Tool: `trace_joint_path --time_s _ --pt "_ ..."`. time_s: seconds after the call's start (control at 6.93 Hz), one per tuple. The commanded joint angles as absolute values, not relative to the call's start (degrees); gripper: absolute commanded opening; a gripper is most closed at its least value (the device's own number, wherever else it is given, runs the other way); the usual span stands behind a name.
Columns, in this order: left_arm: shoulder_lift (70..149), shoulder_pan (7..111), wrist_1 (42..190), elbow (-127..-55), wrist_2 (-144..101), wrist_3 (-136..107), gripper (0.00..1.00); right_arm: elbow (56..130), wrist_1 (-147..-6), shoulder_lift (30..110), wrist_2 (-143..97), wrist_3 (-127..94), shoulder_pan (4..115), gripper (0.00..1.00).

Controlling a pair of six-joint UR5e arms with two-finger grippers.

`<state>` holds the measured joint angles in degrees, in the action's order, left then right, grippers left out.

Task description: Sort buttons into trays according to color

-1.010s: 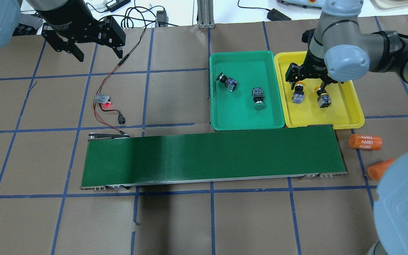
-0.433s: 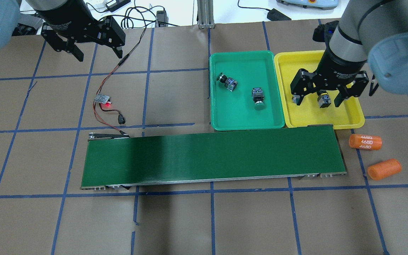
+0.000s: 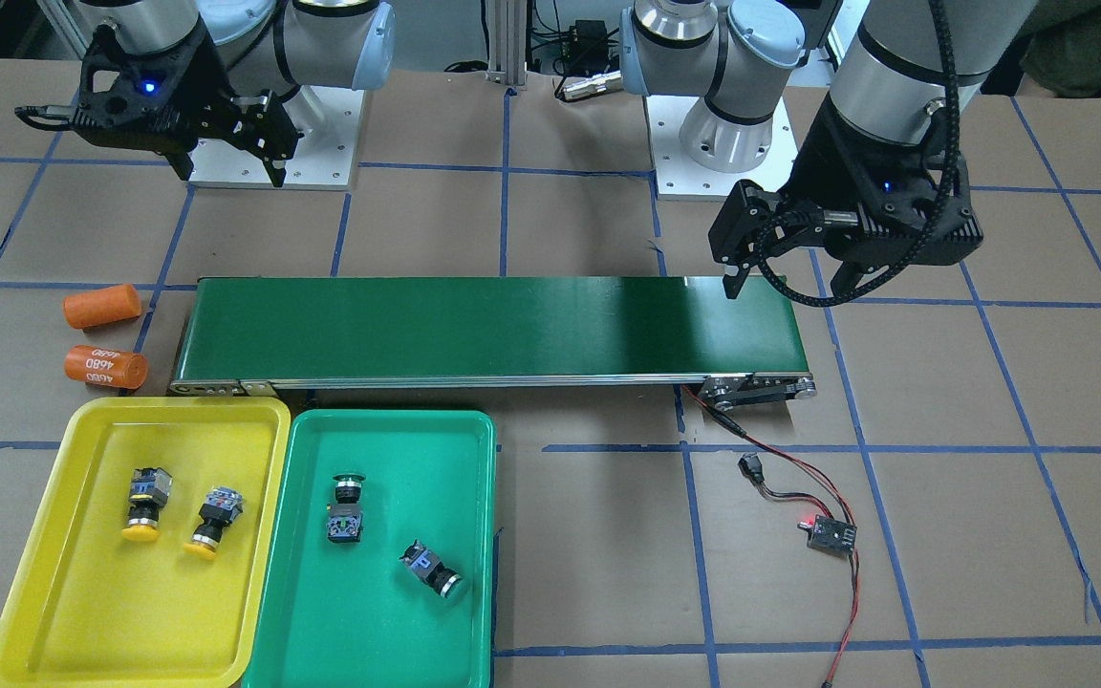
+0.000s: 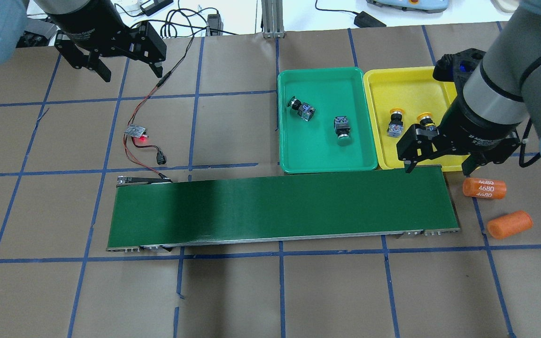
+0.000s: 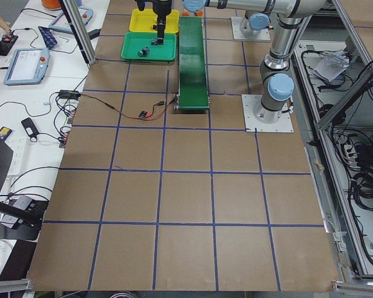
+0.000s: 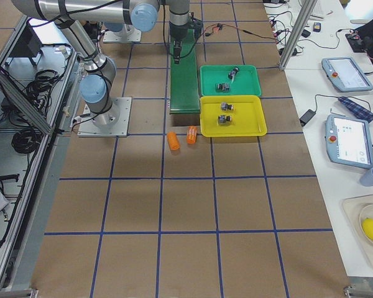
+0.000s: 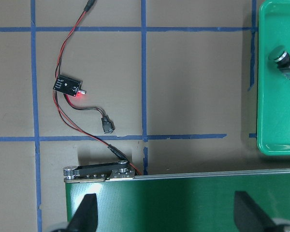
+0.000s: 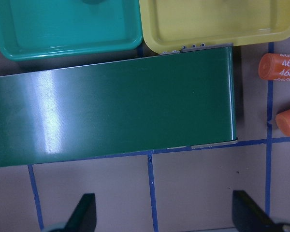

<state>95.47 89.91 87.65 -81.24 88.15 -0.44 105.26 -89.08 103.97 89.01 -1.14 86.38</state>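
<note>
Two yellow buttons (image 4: 396,124) (image 4: 424,120) lie in the yellow tray (image 4: 392,75); they also show in the front view (image 3: 144,502) (image 3: 214,521). Two green buttons (image 4: 301,109) (image 4: 342,126) lie in the green tray (image 4: 320,71). My right gripper (image 4: 437,168) is open and empty, raised over the belt's right part. My left gripper (image 4: 132,74) is open and empty, high at the far left. The left wrist view shows one green button (image 7: 285,63) in the green tray (image 7: 280,125).
A long dark-green conveyor belt (image 4: 280,206) runs in front of the trays. Two orange cylinders (image 4: 484,188) (image 4: 510,224) lie right of its end. A small sensor board (image 4: 135,131) with a red light and wires lies left of the green tray.
My right gripper has risen and drawn back from over the two yellow buttons to over the belt. Both buttons stay in the yellow tray. The left arm has not moved.
</note>
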Motion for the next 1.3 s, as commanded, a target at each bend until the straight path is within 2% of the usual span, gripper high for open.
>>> trace_joint_path --time_s 0.0,0.43,1.15 --pt "95.4 89.9 87.7 -81.4 88.2 -0.4 1.0 104.2 -88.5 101.9 88.3 -1.1 87.0 1.0" --pt "95.1 90.0 87.8 -81.6 88.2 -0.4 1.0 101.2 -88.7 99.8 89.4 2.0 88.5 1.0" --pt "94.7 90.1 88.4 -81.6 89.4 -0.4 1.0 101.6 -88.9 99.9 89.6 2.3 88.0 1.0"
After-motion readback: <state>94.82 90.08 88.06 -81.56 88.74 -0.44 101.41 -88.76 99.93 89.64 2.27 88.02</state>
